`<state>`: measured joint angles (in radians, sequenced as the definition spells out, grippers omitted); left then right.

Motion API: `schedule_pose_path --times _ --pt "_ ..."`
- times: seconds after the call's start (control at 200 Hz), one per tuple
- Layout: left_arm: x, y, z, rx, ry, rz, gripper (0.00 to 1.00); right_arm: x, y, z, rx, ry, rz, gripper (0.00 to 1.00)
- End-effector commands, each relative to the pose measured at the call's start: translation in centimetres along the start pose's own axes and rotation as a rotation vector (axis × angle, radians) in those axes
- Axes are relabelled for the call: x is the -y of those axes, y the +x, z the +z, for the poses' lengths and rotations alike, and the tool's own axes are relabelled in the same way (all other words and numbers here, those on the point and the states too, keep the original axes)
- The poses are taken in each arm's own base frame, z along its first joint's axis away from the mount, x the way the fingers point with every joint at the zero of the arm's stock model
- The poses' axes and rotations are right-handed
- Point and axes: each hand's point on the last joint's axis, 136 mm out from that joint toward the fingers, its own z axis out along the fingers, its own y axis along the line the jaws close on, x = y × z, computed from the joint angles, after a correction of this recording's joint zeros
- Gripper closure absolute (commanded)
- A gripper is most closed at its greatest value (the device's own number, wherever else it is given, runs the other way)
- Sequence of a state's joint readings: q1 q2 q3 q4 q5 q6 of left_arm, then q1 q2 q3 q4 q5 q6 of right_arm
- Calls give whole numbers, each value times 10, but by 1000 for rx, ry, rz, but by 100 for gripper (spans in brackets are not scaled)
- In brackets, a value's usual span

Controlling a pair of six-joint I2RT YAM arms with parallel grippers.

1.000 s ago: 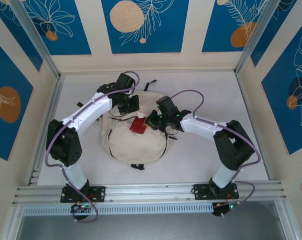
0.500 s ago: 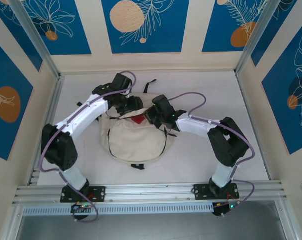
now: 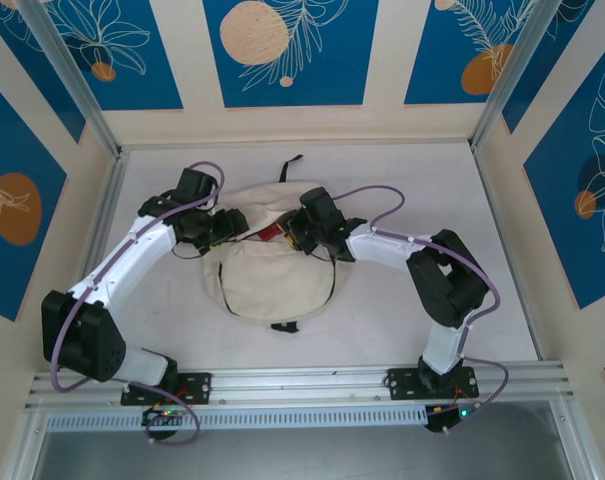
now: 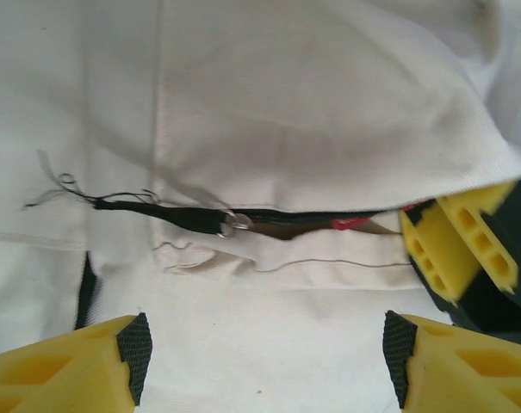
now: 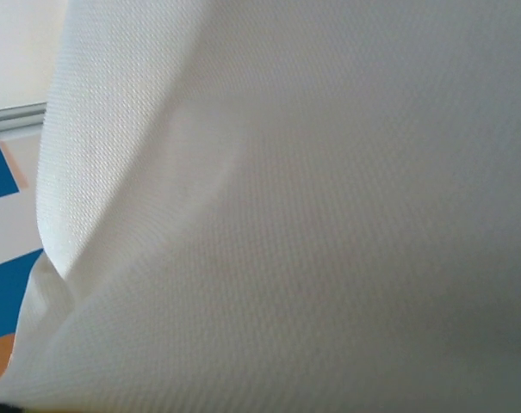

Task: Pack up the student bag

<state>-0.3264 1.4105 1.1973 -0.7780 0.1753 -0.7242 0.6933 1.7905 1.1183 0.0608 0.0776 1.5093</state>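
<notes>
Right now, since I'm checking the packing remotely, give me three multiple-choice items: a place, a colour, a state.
1. Where does the bag lie? A in the middle of the table; B on the front rail; C hung on the wall.
2. What colour shows in the zip gap? A green; B red; C blue.
3. The left end effector is: A shut on a strap; B shut on a book; C open.
1 A: the top view shows it flat mid-table. 2 B: a red sliver sits in the gap. 3 C: its fingers stand wide apart.
</notes>
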Motion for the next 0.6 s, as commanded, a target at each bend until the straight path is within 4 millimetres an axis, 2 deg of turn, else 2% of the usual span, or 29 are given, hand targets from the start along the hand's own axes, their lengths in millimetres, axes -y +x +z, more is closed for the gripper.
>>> schedule_pose_path --times 0.0,0.185,0.34,0.595 --pt "-10 -1 -9 24 2 -10 28 2 22 -20 -63 13 -64 70" --pt "-21 -3 -8 29 -3 -36 28 13 29 -18 -58 57 -98 80" --pt "-25 -4 -10 37 -9 -38 28 8 22 -5 -23 83 -151 87" --pt "-34 -1 -11 35 -23 -43 28 -3 13 24 -20 92 -177 91"
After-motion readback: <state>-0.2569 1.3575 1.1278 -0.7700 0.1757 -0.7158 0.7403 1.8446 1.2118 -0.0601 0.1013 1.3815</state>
